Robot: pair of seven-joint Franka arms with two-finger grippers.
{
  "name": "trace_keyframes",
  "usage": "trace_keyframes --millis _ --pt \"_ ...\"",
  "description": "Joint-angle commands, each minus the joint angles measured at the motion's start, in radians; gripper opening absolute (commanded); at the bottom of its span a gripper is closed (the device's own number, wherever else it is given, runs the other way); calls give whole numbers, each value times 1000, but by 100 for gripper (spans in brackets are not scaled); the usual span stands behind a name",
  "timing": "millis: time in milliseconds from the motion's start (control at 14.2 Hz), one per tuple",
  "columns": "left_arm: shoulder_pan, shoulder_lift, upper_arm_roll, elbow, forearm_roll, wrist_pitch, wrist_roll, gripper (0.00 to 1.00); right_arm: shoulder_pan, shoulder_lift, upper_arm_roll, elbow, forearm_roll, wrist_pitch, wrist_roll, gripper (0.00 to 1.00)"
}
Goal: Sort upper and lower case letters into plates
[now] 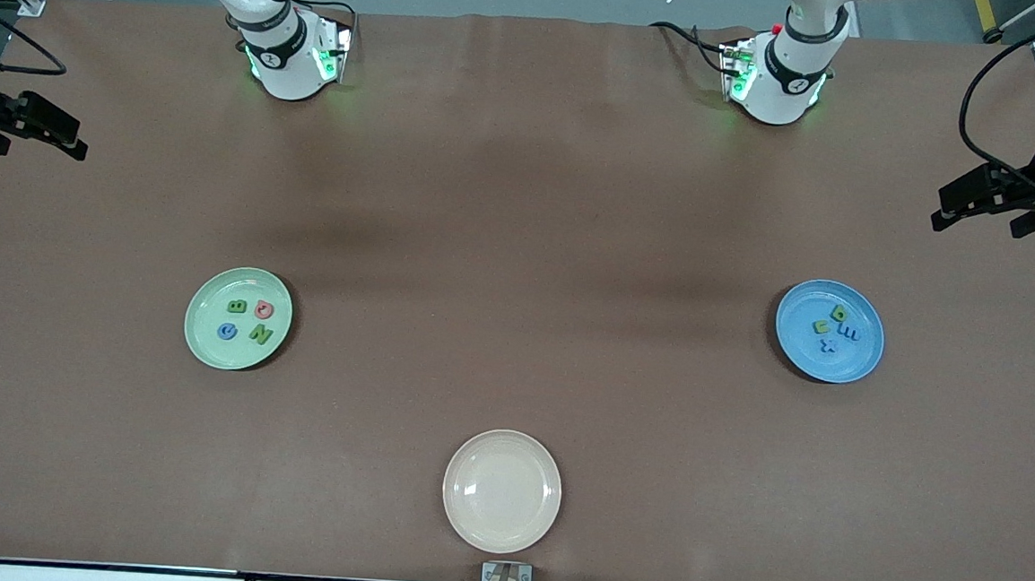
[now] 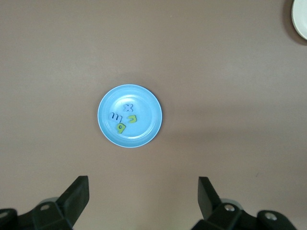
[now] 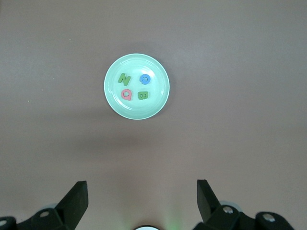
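Note:
The pale green plate [image 1: 239,356] lies toward the right arm's end and holds the capitals: green B [image 1: 234,306], red Q [image 1: 264,309], a blue letter [image 1: 227,331] and green N [image 1: 260,335]. It also shows in the right wrist view [image 3: 156,103]. The blue plate [image 1: 803,353] lies toward the left arm's end and holds two green [image 1: 839,312] and two blue [image 1: 848,332] small letters. It also shows in the left wrist view [image 2: 146,108]. My left gripper [image 1: 980,224] [image 2: 143,184] and right gripper [image 1: 36,149] [image 3: 142,187] hang high, open and empty.
A cream-white plate [image 1: 502,491] with nothing in it lies at the middle of the table near the front camera, and its edge shows in the left wrist view [image 2: 302,19]. The table has a brown cover [image 1: 521,237]. Both arm bases stand along the table edge farthest from the front camera.

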Motion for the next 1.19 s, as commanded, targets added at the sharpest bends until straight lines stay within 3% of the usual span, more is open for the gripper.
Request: trace_keyframes --millis 0,702,1124 --pt "4 15 -10 77 -6 -55 10 100 -12 -42 0 -36 1 14 -24 100" --pt "-16 70 -32 123 34 -48 10 100 -4 -39 3 -36 12 63 -24 100" --pt "-15 70 -42 125 32 -45 3 100 -12 -7 1 28 12 49 -21 100"
